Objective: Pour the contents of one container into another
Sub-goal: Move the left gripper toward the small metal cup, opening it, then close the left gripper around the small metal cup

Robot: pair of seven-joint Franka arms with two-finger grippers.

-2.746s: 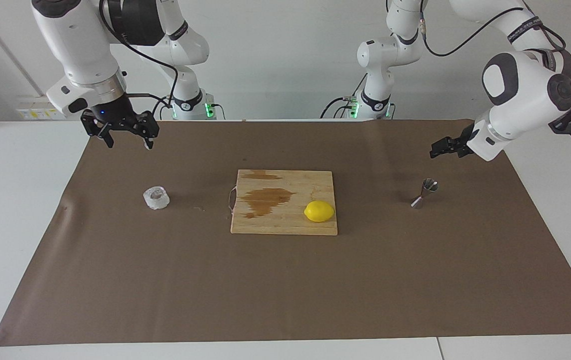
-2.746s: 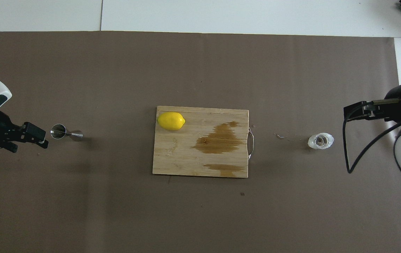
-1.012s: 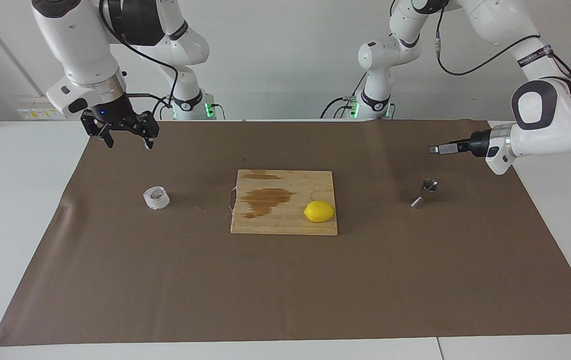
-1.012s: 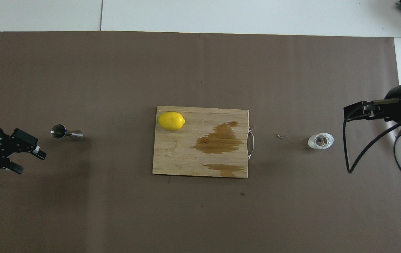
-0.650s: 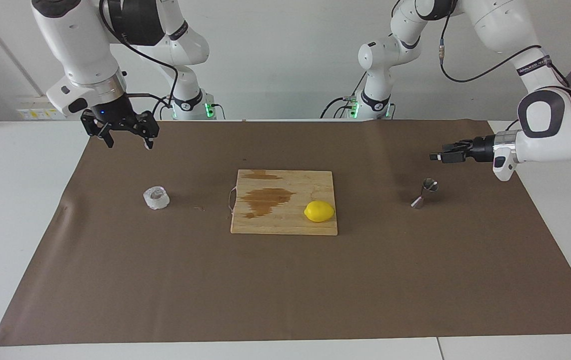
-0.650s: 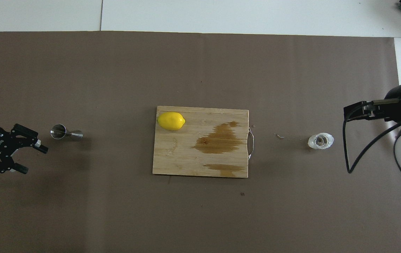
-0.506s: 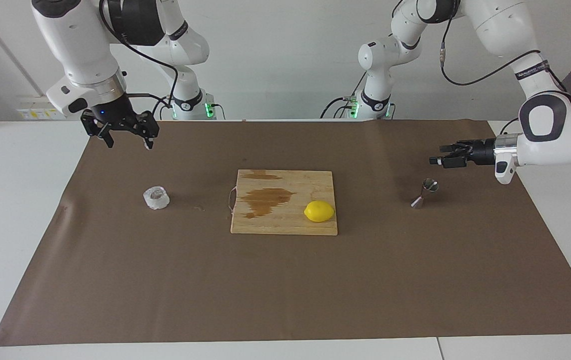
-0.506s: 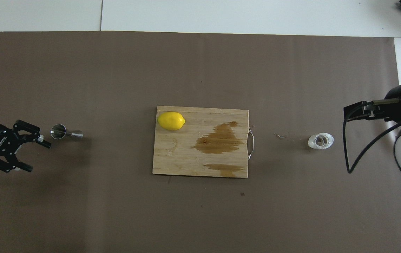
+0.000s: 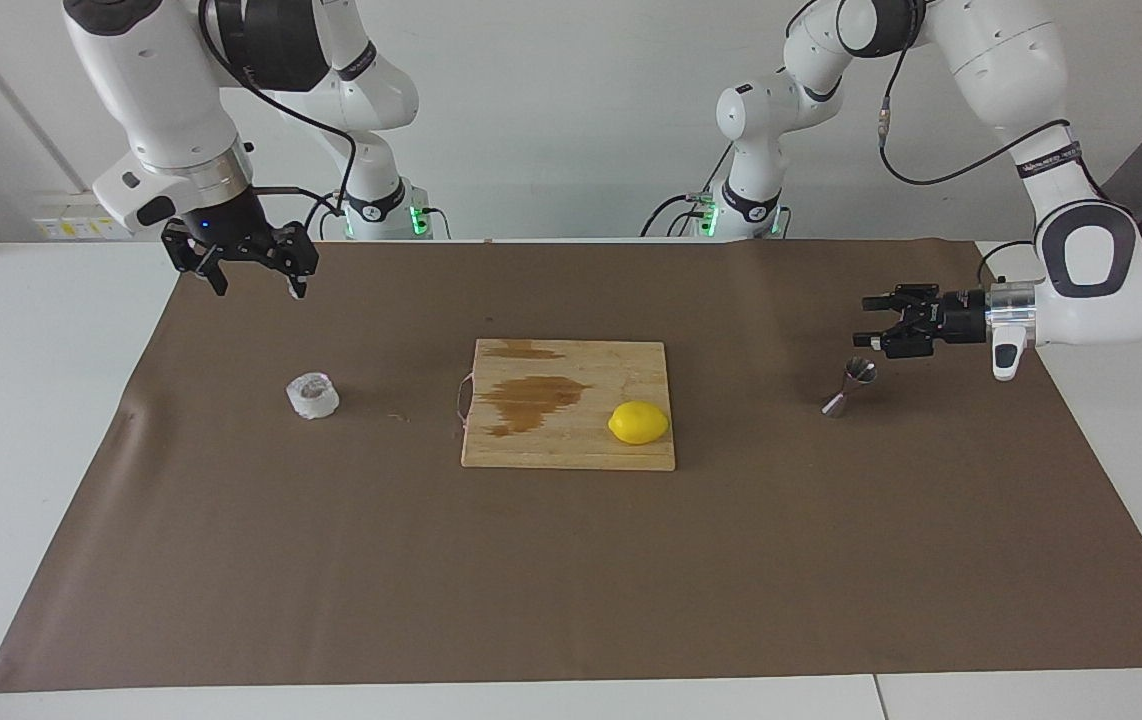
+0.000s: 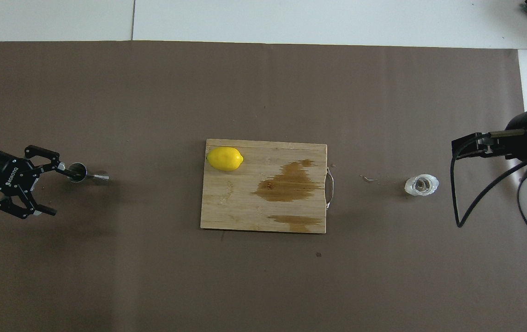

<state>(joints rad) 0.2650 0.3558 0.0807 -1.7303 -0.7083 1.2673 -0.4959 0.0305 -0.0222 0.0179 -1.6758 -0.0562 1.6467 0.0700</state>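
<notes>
Cup (image 9: pixel 312 396) and jigger (image 9: pixel 850 386) upright on mat; contents unclear. Left gripper (image 9: pixel 865 320) and right gripper (image 9: pixel 251 287) fingers wide, empty.

Setting: robotics laboratory. Evidence: two white multi-jointed robot arms (image 9: pixel 171 90) mounted on bases with green indicator lights, black cables looped along their links; plain white wall with a socket strip (image 9: pixel 71 226) at one end; white tabletop (image 9: pixel 31 400) made of joined panels, covered by a sheet of brown paper (image 9: pixel 571 560). Staged props: a stained wooden cutting board (image 9: pixel 568 404) bearing a lemon (image 9: pixel 638 422).
</notes>
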